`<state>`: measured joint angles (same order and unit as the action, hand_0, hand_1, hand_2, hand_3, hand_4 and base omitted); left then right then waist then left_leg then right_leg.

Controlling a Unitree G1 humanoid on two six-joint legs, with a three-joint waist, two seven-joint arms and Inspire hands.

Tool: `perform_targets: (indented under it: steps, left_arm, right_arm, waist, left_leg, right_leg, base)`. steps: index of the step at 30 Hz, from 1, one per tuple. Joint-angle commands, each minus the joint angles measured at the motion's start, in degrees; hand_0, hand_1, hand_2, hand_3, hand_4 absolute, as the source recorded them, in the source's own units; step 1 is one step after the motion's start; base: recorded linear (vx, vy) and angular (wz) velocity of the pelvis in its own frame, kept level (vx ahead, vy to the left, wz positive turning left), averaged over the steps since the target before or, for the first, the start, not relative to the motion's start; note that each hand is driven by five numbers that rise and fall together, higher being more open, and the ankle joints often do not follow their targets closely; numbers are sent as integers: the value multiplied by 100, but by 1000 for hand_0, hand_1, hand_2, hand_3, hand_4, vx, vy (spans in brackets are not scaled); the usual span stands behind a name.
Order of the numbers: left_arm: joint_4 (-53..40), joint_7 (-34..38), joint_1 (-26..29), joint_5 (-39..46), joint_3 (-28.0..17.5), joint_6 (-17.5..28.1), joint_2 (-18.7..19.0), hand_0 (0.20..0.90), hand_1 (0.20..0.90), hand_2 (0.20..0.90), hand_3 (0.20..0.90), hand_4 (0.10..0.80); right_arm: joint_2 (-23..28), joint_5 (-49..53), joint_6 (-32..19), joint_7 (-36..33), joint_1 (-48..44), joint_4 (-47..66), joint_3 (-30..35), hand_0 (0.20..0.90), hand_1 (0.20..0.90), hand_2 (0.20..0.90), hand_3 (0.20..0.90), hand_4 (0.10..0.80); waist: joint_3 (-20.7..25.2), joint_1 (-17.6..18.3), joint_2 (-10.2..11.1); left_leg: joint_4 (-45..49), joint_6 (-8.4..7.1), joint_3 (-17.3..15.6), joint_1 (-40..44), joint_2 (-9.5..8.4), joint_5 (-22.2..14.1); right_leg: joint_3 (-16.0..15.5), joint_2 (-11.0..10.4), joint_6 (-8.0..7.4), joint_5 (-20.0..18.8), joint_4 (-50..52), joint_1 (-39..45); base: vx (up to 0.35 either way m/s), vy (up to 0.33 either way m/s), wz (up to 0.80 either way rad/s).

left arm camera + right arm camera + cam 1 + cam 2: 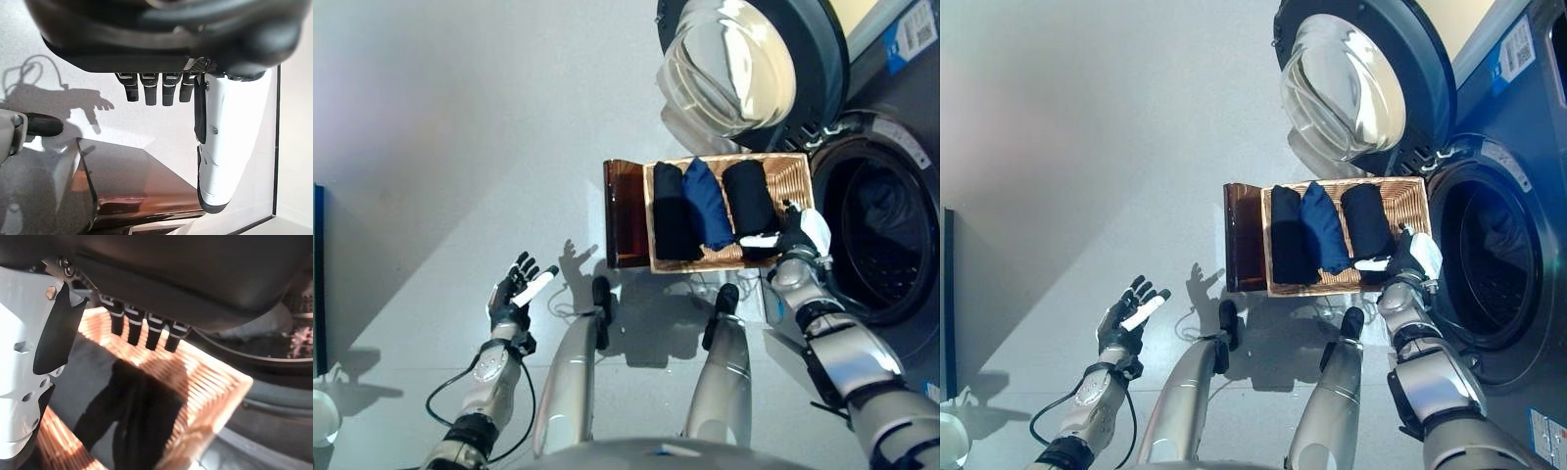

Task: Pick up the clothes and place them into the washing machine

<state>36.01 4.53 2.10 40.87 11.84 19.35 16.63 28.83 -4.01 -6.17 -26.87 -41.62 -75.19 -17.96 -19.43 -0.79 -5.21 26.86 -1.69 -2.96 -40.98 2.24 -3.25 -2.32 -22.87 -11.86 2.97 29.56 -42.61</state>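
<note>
A wicker basket [795, 174] stands on a brown stand before the washing machine's open drum [876, 235]. Three rolled garments lie side by side in it: a black roll [674, 211], a navy blue roll [707, 204] and another black roll [749, 196]. My right hand [798, 235] is at the basket's near right corner, its white-covered thumb lying over the near end of the right black roll [132, 416]; its fingers [146, 330] are straight, so it is open. My left hand [517, 289] hovers open over the floor at the lower left, far from the basket.
The washer's round glass door [734, 64] hangs open above the basket's far side. The brown box-like stand [625, 213] under the basket shows at the basket's left side. A dark panel [318, 279] lines the left edge, with a white round object [323, 416] below it.
</note>
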Motion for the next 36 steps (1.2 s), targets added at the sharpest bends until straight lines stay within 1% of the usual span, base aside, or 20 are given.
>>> perform_targets:
  steps: [1,9,12,19,27,34,35,36]
  left_arm:
    - [-298,64,-65,-126,-336,511,409,900,900,900,900,800]
    - [-597,33,-202,-105,-318,513,507,900,900,900,900,800]
    - [-725,26,-295,-78,-395,516,572,900,900,900,900,800]
    - [-781,30,-339,-52,-383,523,581,900,900,900,900,800]
    - [-1118,45,-489,-49,-384,560,650,900,900,900,900,800]
    - [-1085,75,-494,-57,-412,570,660,900,900,900,900,800]
    - [-1086,80,-488,-62,-416,573,663,900,900,900,900,800]
    - [-1128,82,-484,-67,-412,577,673,900,900,900,900,800]
  right_arm:
    - [574,-55,-122,-456,-432,269,-102,900,900,900,900,800]
    - [674,-76,-74,-457,-701,197,-211,900,900,900,900,800]
    - [704,-128,-36,-449,-825,135,-295,900,900,900,900,800]
    - [567,-83,-9,-435,-885,-72,-310,900,900,900,900,800]
    - [457,-105,30,-422,-999,-273,-377,900,900,900,900,800]
    - [366,-82,14,-412,-973,-235,-374,900,900,900,900,800]
    - [347,-77,8,-410,-950,-237,-365,746,746,746,746,690]
    - [337,-69,12,-401,-928,-245,-354,387,387,387,387,433]
  waist:
    - [157,-34,-34]
    - [112,-89,-51]
    - [87,-139,-88]
    - [46,-206,-142]
    - [29,-341,-242]
    - [63,-358,-225]
    - [65,-353,-218]
    - [69,-353,-213]
  left_leg:
    - [333,-590,302,300,357,-499]
    - [487,-568,324,154,333,-528]
    - [507,-556,328,69,328,-527]
    - [577,-531,361,-80,305,-511]
    - [702,-490,392,-369,237,-506]
    - [833,-475,436,-459,230,-547]
    - [858,-472,440,-472,236,-556]
    - [882,-471,448,-486,238,-567]
  right_leg:
    - [215,-54,55,-913,-367,43]
    - [230,-56,76,-849,-236,-56]
    - [231,-49,82,-824,-183,-158]
    - [241,-44,107,-770,-63,-282]
    - [248,-76,120,-724,114,-537]
    - [284,-63,139,-655,309,-648]
    - [290,-58,143,-642,346,-664]
    - [289,-60,143,-629,381,-689]
  base:
    - [0,0,0]
    - [0,0,0]
    - [0,0,0]
    - [1,2,2]
    - [-8,-1,5]
    - [1,1,2]
    - [3,-9,6]
    - [4,-11,6]
